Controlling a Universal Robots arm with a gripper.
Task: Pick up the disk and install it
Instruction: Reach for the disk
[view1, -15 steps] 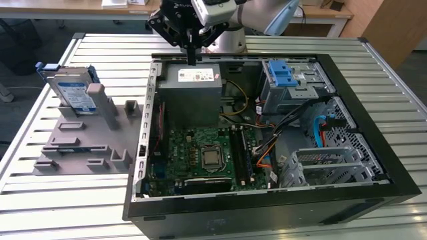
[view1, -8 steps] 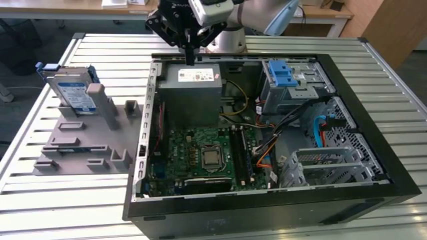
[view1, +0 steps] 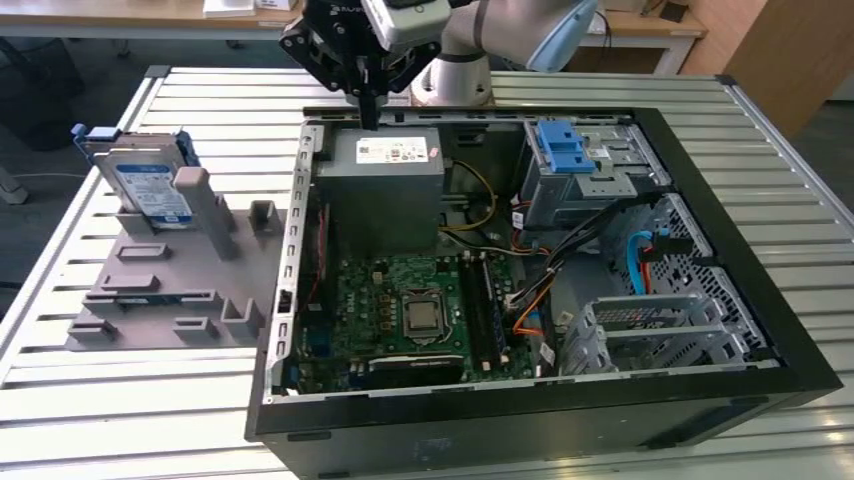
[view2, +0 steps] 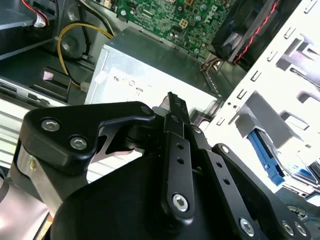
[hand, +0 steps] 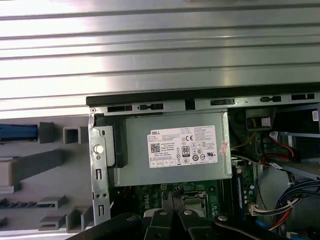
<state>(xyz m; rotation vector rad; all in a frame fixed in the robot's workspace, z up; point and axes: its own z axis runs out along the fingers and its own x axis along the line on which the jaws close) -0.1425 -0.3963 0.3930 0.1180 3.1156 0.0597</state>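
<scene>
The disk (view1: 144, 186) stands on edge in a grey holder (view1: 160, 290) on the table at the exterior view's left, outside the computer case; its label and blue side rails show. My gripper (view1: 363, 118) hangs over the far edge of the open case, just above the grey power-supply box (view1: 380, 190), well to the right of the disk in that view. Its fingers are shut together with nothing between them, as both wrist views show (view2: 172, 100) (hand: 172, 220). In the first wrist view the power-supply box (hand: 172, 150) lies straight below me.
The open black case (view1: 534, 420) holds a green motherboard (view1: 414, 310), loose cables (view1: 587, 240) and a metal drive cage with a blue latch (view1: 567, 150) at its far right. The slatted metal table (view1: 134, 400) surrounds it. The arm's base (view1: 461, 75) stands behind the case.
</scene>
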